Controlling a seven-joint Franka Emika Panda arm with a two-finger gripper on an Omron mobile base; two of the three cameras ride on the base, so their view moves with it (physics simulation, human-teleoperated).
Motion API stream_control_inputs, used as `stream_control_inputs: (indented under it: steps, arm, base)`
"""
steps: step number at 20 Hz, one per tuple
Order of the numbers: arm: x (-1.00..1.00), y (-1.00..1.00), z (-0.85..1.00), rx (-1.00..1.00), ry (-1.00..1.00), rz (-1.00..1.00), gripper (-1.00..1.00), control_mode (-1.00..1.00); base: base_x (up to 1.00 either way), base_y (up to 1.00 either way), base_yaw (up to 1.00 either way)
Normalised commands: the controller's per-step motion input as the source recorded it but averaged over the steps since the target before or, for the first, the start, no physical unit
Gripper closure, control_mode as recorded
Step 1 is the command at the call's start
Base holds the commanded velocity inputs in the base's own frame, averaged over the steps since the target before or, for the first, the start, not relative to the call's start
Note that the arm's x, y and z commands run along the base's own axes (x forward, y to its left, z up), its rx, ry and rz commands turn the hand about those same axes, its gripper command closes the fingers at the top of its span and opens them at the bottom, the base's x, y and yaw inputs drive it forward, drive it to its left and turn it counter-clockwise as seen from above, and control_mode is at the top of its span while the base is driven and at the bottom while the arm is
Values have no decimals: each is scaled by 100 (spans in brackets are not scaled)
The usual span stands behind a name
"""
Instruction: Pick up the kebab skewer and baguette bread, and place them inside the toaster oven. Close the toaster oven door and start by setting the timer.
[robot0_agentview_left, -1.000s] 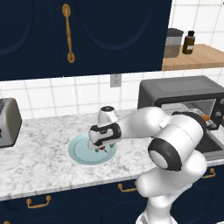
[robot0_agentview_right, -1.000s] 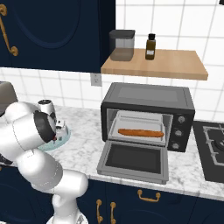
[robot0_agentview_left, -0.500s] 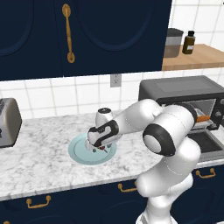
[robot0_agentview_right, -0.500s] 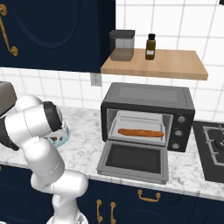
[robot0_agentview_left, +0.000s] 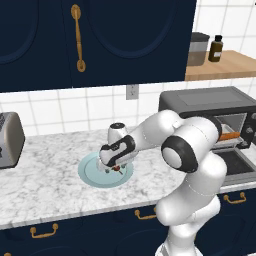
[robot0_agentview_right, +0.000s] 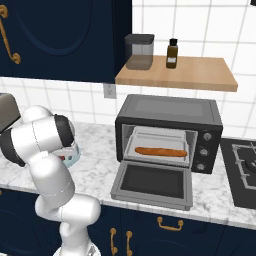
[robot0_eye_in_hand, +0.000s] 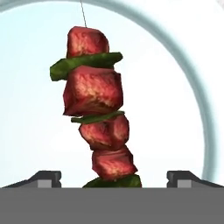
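The two-finger hand (robot0_eye_in_hand: 113, 177) hangs spread wide just above the red-meat-and-green-pepper kebab skewer (robot0_eye_in_hand: 96, 109), which lies between its tips on the round pale blue plate (robot0_eye_in_hand: 192, 87) directly beneath

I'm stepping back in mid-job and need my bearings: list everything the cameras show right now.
kebab skewer: 1, dark red meat with green slices, lying on the plate
plate: 1, pale blue, marble counter left of the oven
baguette bread: 1, orange-brown, on the tray inside the toaster oven
toaster oven: 1, dark grey, on the counter
toaster oven door: 1, grey frame, folded down open
toaster: 1, silver, counter's far left
canister: 1, grey, wooden shelf
bottle: 1, dark brown, wooden shelf
stove: 1, black, right of the oven
hand: 1, fingertips apart on either side of the skewer's near end
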Motion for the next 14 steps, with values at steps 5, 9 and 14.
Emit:
stream_control_inputs:
  steps: [5, 9, 14]
  arm:
    - [-3, 0, -6, 0, 0, 0, 100, -100]
    - [-9, 0, 0, 0, 0, 0, 100, -100]
    - [-36, -20, 55, 0, -5, 0, 100, -100]
  base:
    - [0, 0, 0]
    - [0, 0, 0]
    - [0, 0, 0]
